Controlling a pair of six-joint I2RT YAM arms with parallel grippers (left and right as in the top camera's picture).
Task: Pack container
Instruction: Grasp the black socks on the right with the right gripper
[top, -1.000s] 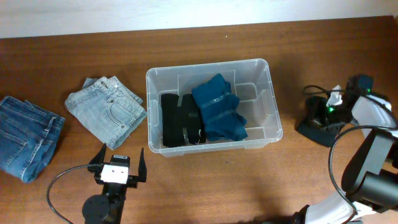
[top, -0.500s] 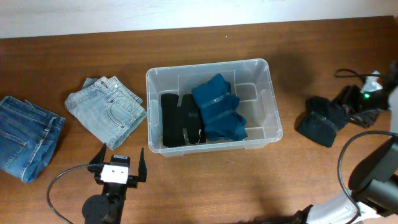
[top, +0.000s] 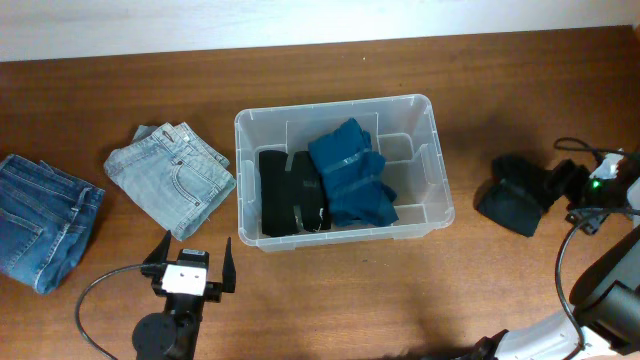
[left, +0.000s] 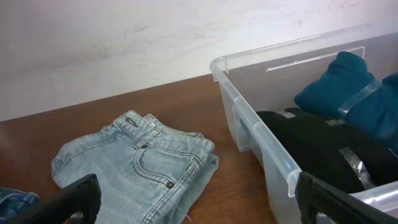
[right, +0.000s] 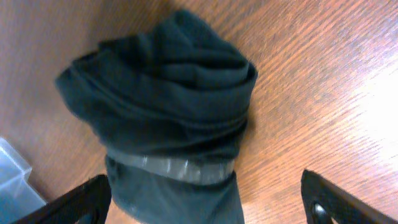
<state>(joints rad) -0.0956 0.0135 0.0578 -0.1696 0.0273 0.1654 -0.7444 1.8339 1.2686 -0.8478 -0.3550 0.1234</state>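
The container (top: 335, 104) is a clear plastic bin at the table's middle, holding black rolled garments (top: 290, 192) and a teal bundle (top: 352, 172). Its near corner (left: 249, 118) shows in the left wrist view, with the teal bundle (left: 354, 87) inside. A dark taped bundle (top: 512, 205) lies on the table right of the bin. My right gripper (top: 562, 192) stands open just right of it. In the right wrist view the bundle (right: 165, 106) has its near end between the wide-open fingers of that gripper (right: 205, 199), apart from both. My left gripper (top: 193, 252) is open and empty by the front edge.
Folded light jeans (top: 172, 176) lie left of the bin, also seen as light jeans (left: 137, 165) just ahead of the left gripper (left: 196, 199). Darker jeans (top: 35, 220) lie at the far left. The right arm's cable (top: 560, 260) loops at the right edge.
The right gripper has opened, let go of the dark bundle on the table and drawn back to the right. The left arm has not moved.
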